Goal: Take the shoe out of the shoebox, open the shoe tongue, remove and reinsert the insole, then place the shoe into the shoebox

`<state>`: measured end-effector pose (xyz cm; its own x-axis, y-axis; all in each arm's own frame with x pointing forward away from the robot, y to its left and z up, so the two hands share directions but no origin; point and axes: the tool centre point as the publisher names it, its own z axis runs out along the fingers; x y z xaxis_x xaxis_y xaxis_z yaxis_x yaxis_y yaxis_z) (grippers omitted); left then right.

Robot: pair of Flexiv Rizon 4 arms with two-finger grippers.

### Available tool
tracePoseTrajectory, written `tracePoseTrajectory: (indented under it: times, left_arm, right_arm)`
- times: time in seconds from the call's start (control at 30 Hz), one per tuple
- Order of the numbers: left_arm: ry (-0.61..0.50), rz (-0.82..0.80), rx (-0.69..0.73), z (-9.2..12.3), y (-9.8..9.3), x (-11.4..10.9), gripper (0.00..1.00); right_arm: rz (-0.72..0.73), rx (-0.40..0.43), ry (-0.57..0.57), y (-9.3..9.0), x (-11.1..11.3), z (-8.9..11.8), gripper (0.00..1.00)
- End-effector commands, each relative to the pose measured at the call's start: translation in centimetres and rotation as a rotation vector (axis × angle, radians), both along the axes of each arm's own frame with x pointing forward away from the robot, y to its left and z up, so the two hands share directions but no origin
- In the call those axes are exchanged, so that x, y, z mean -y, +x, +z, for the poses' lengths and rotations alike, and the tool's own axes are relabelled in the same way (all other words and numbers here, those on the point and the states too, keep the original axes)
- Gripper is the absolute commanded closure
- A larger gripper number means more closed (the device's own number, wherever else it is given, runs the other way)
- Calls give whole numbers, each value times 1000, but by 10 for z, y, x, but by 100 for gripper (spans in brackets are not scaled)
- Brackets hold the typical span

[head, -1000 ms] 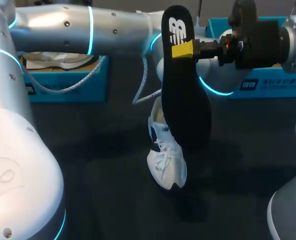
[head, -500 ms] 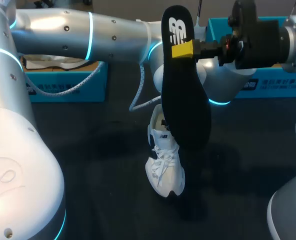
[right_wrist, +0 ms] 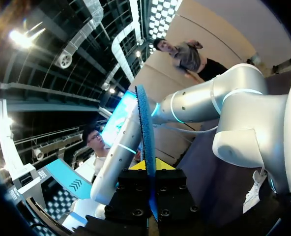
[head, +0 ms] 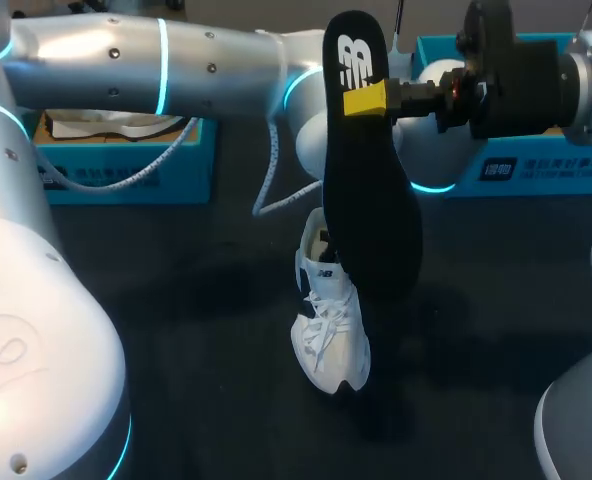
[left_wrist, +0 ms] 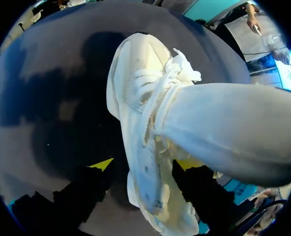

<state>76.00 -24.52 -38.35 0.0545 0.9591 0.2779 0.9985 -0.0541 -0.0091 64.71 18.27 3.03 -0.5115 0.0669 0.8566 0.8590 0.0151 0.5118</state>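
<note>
A white shoe [head: 331,325] stands on the dark table, toe toward the front. In the left wrist view the shoe [left_wrist: 140,113] lies between my left gripper's [left_wrist: 145,167] fingers, which are open at either side of its heel end. A broad white flap [left_wrist: 224,132] rising from the laces hides part of the shoe. In the head view my left arm [head: 176,55] comes across the back, and its gripper is hidden behind the insole. My right gripper [head: 366,100] is shut on the black insole [head: 371,200], holding it upright above the shoe. The insole's blue edge [right_wrist: 145,128] shows between the right gripper's [right_wrist: 148,164] tips.
An open blue shoebox [head: 126,160] with white paper stands at the back left. A second blue box [head: 536,165] stands at the back right behind my right arm. A pale cable [head: 276,180] hangs from my left arm near the shoe.
My left arm has swung a little to the left. The shoe has shifted slightly toward the front and stands straighter. The right arm and the insole have not moved.
</note>
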Motion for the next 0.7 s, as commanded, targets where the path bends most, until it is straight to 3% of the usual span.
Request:
tracePoseTrajectory:
  times: [0.03,0.3,0.43,0.7]
  left_arm:
    - [-34,0,-26,3,2,-7,0]
    - [-112,27,-27,20,6,-8,0]
    - [-183,67,15,33,18,-3,0]
    - [-421,159,65,84,36,7,0]
  right_arm:
    - [0,-3,-4,1,-3,1,100]
    - [0,-3,-4,1,-3,1,100]
    - [0,-3,-4,1,-3,1,100]
    - [0,-3,-4,1,-3,1,100]
